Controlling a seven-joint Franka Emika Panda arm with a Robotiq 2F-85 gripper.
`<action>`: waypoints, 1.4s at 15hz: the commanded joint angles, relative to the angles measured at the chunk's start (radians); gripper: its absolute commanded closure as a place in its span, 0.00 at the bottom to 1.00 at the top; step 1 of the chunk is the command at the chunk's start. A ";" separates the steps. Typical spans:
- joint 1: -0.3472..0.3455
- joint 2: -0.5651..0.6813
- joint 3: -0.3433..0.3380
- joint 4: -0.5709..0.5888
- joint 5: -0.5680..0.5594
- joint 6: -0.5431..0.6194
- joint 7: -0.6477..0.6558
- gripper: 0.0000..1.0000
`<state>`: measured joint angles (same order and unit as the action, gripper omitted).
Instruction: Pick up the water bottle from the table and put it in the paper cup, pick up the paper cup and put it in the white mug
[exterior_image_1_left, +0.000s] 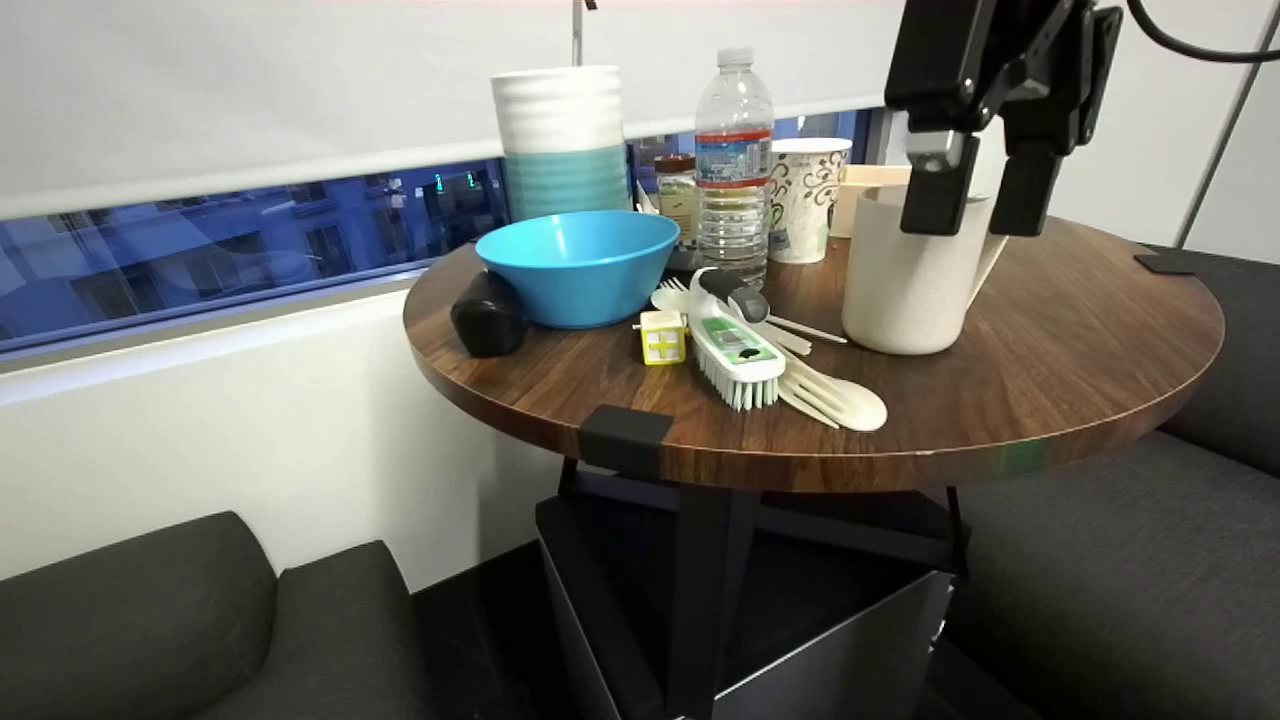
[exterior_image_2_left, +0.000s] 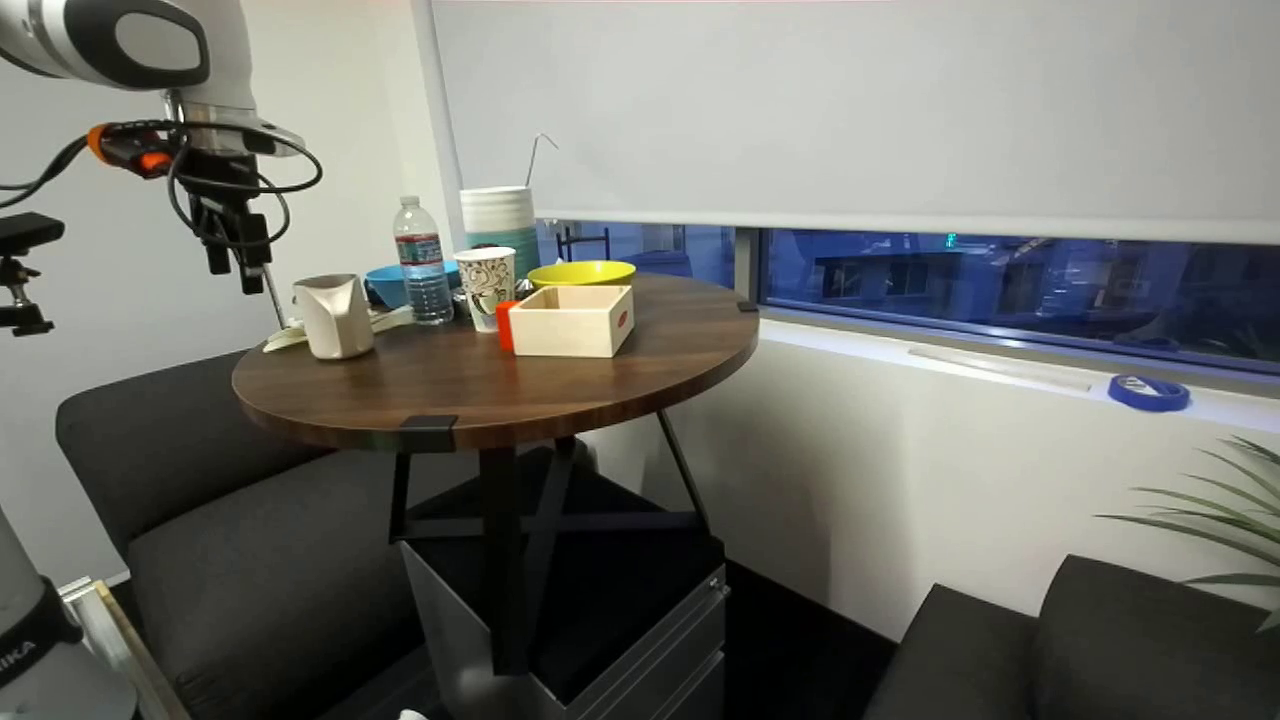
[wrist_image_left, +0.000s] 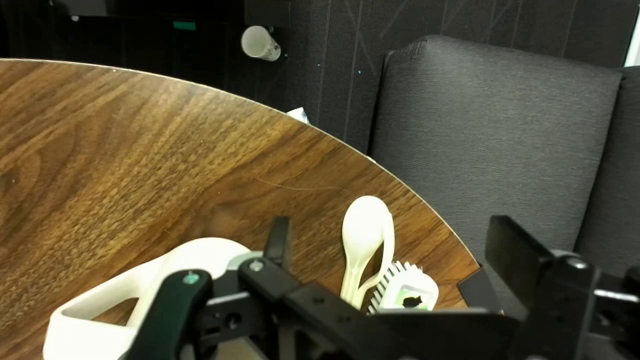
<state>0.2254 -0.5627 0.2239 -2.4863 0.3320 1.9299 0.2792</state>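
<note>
The clear water bottle (exterior_image_1_left: 735, 215) with a white cap and reddish label stands upright on the dark brown round table (exterior_image_1_left: 1090, 340); it also shows in an exterior view (exterior_image_2_left: 424, 270). The speckled paper cup (exterior_image_1_left: 803, 205) stands upright beside it, also visible in an exterior view (exterior_image_2_left: 487, 290). The cream-white mug (exterior_image_1_left: 900, 285) stands nearer the table's edge, also seen in an exterior view (exterior_image_2_left: 338, 318) and partly in the wrist view (wrist_image_left: 85, 337). My gripper (exterior_image_1_left: 980, 215) is open and empty, above the table near the mug (exterior_image_2_left: 237, 268). In the wrist view its spread fingers (wrist_image_left: 390, 225) frame cutlery and a brush.
A blue bowl (exterior_image_1_left: 575, 270), white and pale-blue containers (exterior_image_1_left: 562, 135), a white brush (exterior_image_1_left: 740, 350), pale cutlery (exterior_image_1_left: 850, 402), a small yellow-and-white block (exterior_image_1_left: 662, 338) and a black object (exterior_image_1_left: 488, 318) crowd the table. A wooden box (exterior_image_2_left: 565, 335) and yellow bowl (exterior_image_2_left: 583, 273) stand there too. Another cup (wrist_image_left: 257, 43) lies below the table.
</note>
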 joint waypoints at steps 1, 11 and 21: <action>-0.007 -0.001 0.005 0.002 0.003 -0.003 -0.003 0.00; -0.074 -0.075 0.027 0.021 -0.056 0.059 0.124 0.00; -0.237 0.051 0.124 0.308 -0.372 -0.031 0.300 0.00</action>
<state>0.0271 -0.6011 0.3112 -2.3022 0.0490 1.9560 0.5321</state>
